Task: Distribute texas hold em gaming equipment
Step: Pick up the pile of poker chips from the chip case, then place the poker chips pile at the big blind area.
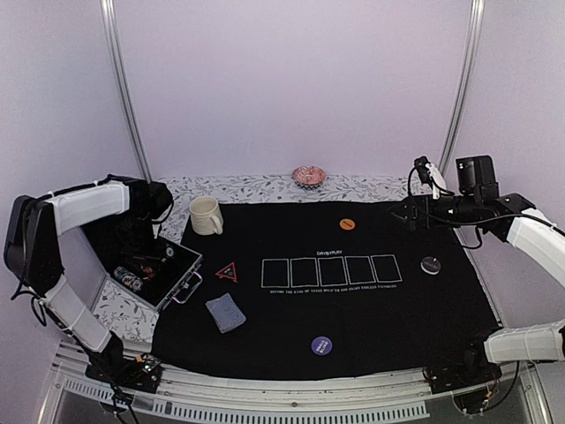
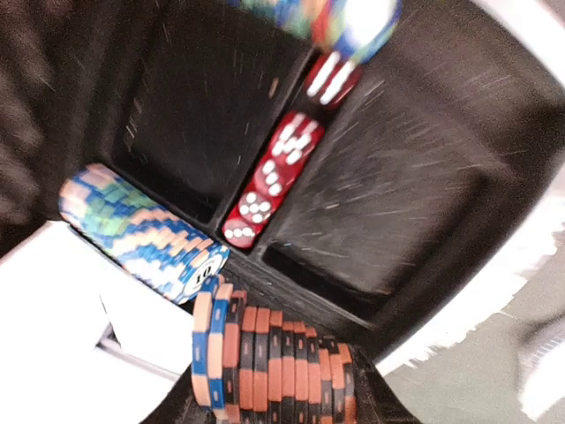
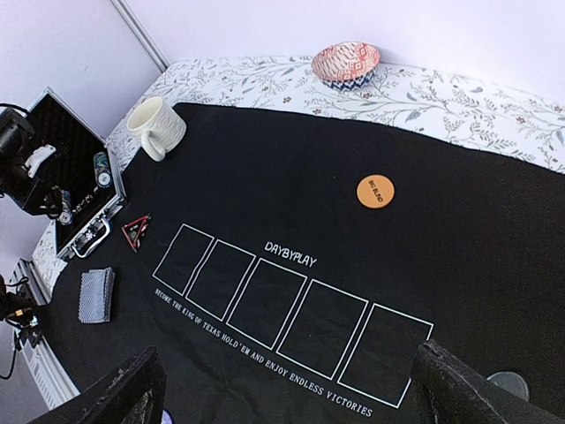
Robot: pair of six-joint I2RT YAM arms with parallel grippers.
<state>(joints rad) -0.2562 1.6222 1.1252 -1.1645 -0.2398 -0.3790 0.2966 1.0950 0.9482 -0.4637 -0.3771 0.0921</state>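
My left gripper (image 1: 144,240) reaches down into the open case (image 1: 181,274) and is shut on a stack of orange-and-black striped chips (image 2: 274,362). A blue striped chip stack (image 2: 141,234) and red dice (image 2: 274,177) lie in the case tray. On the black mat are the card deck (image 1: 226,312), the red-outlined triangle (image 1: 228,272), and the purple (image 1: 321,345), orange (image 1: 347,224) and black (image 1: 430,264) buttons. My right gripper (image 1: 408,212) is open and empty, high over the mat's right side, with its fingers (image 3: 115,397) spread wide.
A cream mug (image 1: 206,215) stands at the mat's far left corner. A pink ruffled dish (image 1: 309,176) sits on the floral cloth at the back. Five white card outlines (image 1: 331,271) are printed mid-mat. The case's raised lid (image 3: 53,141) is at the left.
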